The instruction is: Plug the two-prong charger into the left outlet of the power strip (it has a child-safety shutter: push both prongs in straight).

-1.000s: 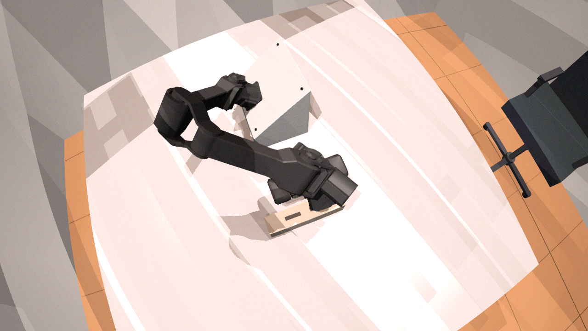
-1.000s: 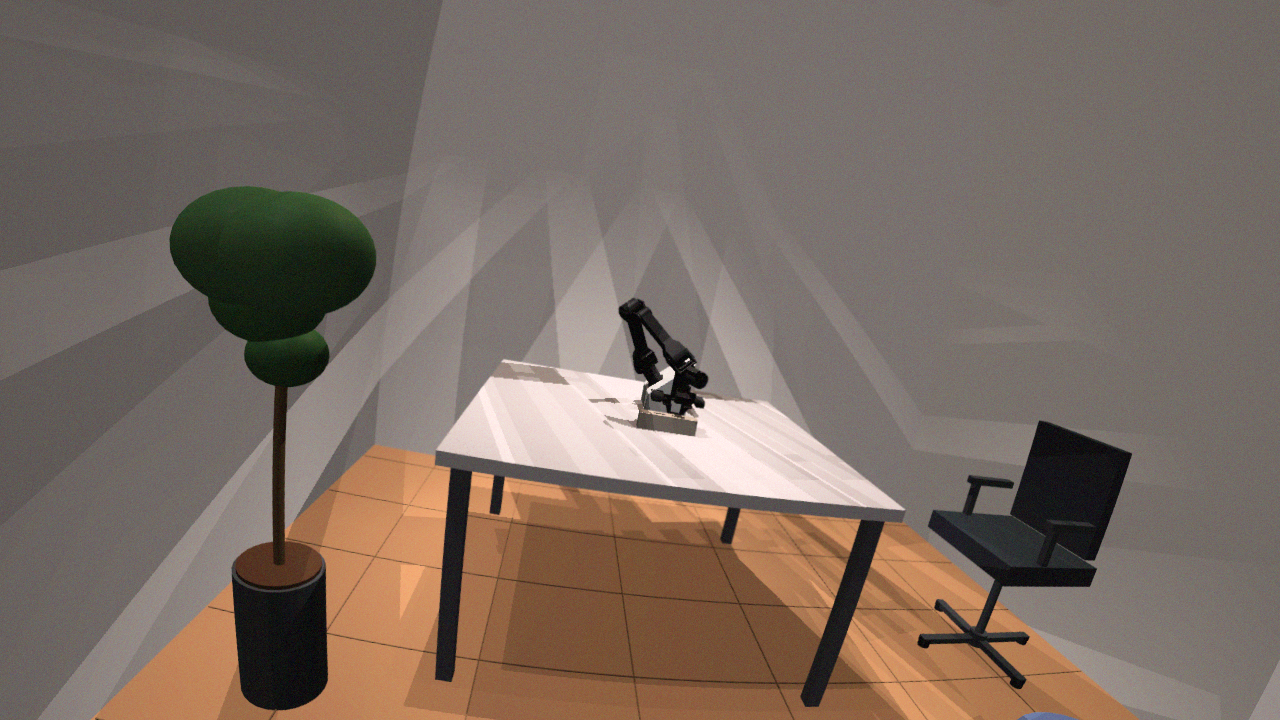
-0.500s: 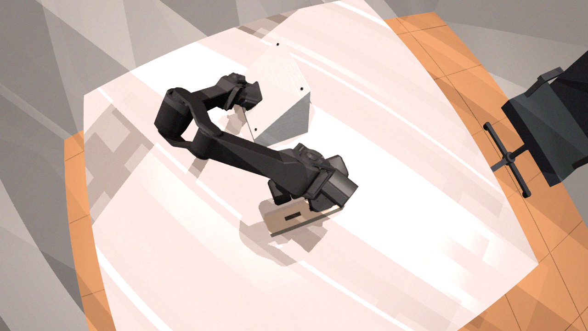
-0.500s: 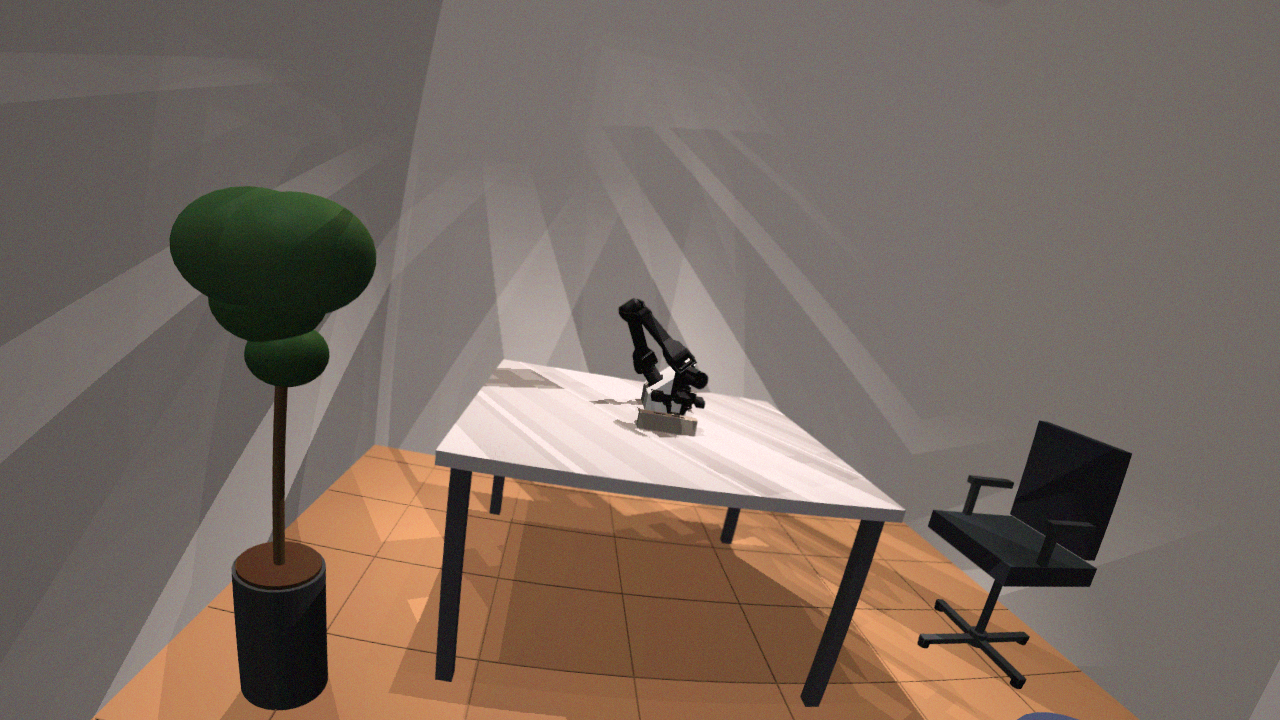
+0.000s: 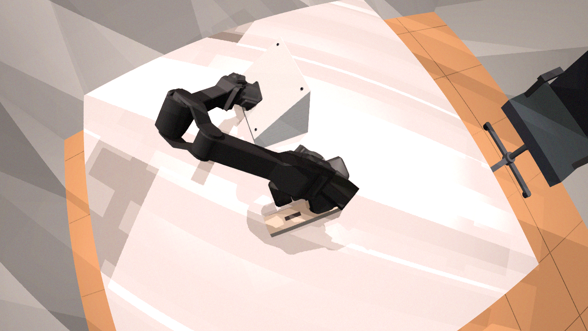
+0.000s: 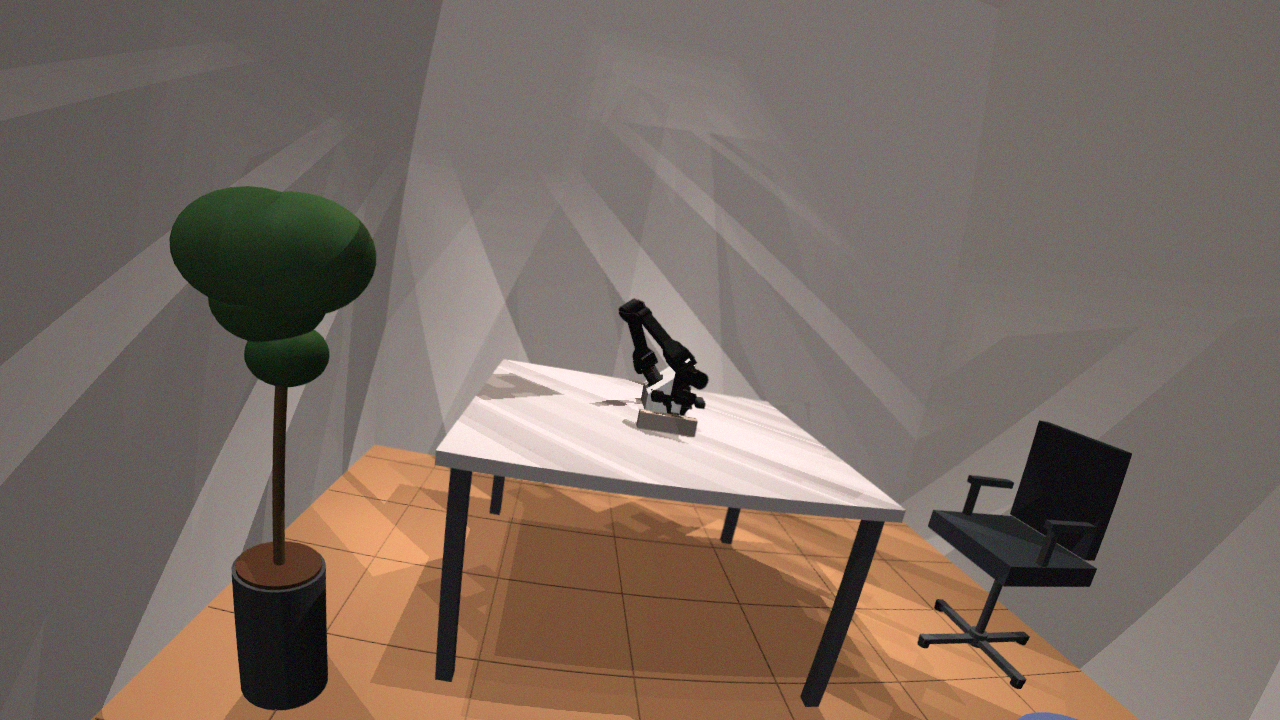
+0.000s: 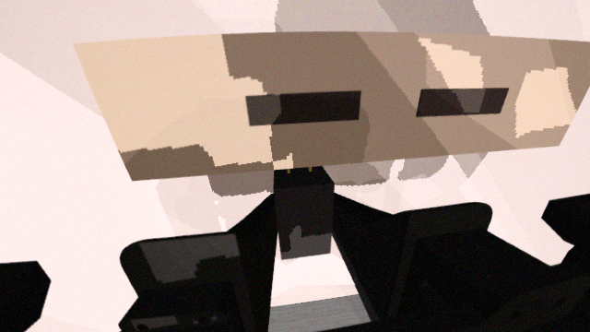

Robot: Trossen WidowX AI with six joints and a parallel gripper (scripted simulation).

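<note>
My gripper is shut on the black charger, low beside the near long edge of the power strip. In the wrist view the charger points up toward the strip. Only short brass stubs of its two prongs show at that edge; their tips are hidden. The left outlet is a dark slot above and slightly right of the charger there, and the right outlet is farther right. In the top view the arm hides the charger and part of the strip.
A pale box with a sloped panel and dark screws stands behind the gripper, close to the arm. The white table bears everything. An office chair and a potted plant stand off the table.
</note>
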